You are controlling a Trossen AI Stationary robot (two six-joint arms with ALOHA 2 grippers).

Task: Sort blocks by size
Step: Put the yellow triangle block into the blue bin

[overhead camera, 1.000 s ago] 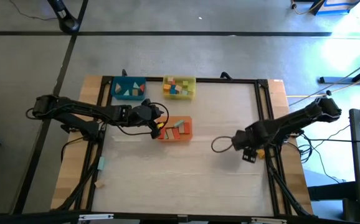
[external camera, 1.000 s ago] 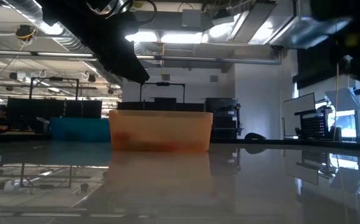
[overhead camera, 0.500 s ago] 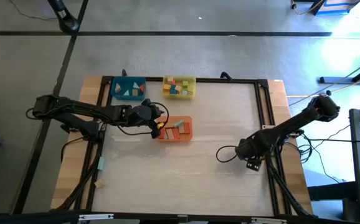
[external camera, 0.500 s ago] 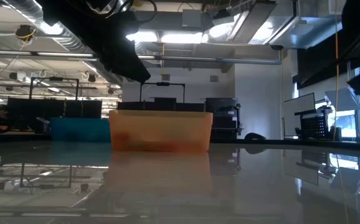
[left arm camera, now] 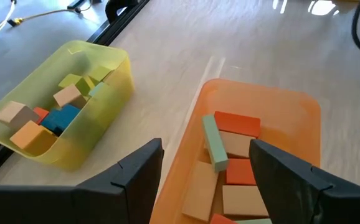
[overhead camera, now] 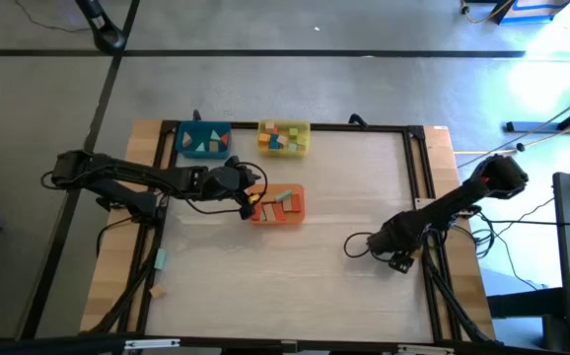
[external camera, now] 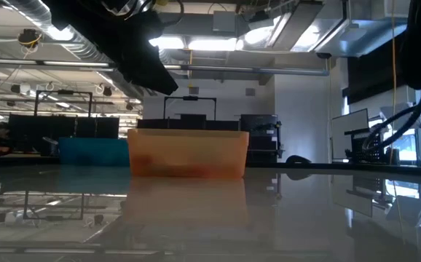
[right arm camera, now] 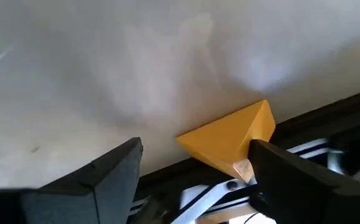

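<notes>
Left gripper (overhead camera: 250, 200) hangs over the left end of the orange tray (overhead camera: 296, 209), fingers (left arm camera: 136, 177) spread with nothing between them. Looks released: the blocks under it, several red ones (left arm camera: 237, 123) and a pale green bar (left arm camera: 212, 143) among several wood-toned ones, lie loose inside the tray. These are the longer pieces, so I'd guess orange is the bin for big ones.

Yellow tray (overhead camera: 302, 146) sits at the far edge, just right of the blue tray (overhead camera: 180, 145). Yellow one holds small cubes and bits (left arm camera: 43, 115), blue one a few pieces I can't make out from above. Trays are grouped far-left, within the left arm's reach, which probably explains why that arm does the dropping.

Right gripper (overhead camera: 391, 254) is down at the right side, near the table's frame rail (overhead camera: 418, 187). Fingers (right arm camera: 105, 177) spread wide, nothing clamped. Straight ahead of it: a yellow wedge block (right arm camera: 233, 140) lying on the tabletop (overhead camera: 315, 276), right up against the rail. Gripper is lined up on it but not in contact, as far as I can tell.

Judgement: wedge is one of the strays visible on the table. Awkward pick, since the rail blocks one side and the sloped faces may slip.
</notes>
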